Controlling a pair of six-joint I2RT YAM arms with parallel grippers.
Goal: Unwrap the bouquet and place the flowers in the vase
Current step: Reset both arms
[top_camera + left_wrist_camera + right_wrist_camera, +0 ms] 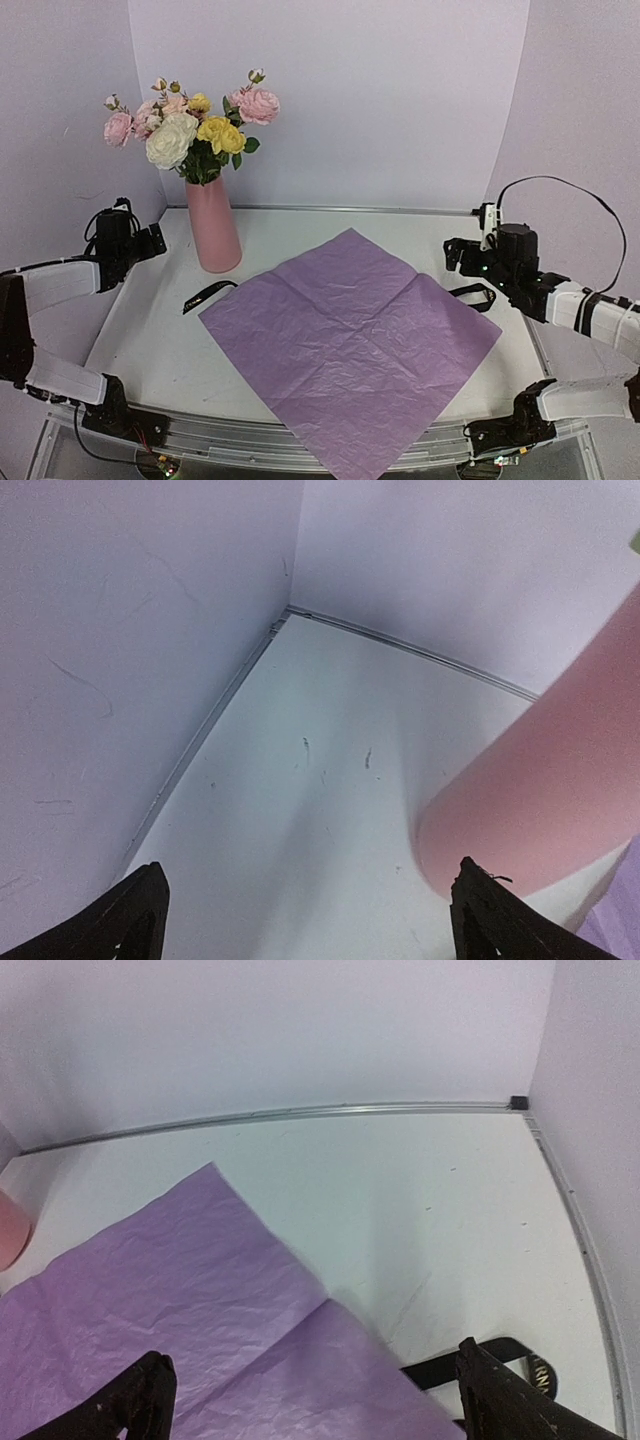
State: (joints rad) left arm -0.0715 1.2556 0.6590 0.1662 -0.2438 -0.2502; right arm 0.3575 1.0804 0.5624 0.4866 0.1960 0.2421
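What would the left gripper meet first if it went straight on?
Probably the table, then the wall; the vase stands close on its right and might brush one finger. Depth is unclear.

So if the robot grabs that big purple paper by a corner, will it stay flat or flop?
Probably flop: the paper looks thin and crinkly, with fold lines across it, so it should droop and bend. It likely weighs very little, lying flat on the table, so a push might slide or bunch it. Thin paper could tear if tugged.
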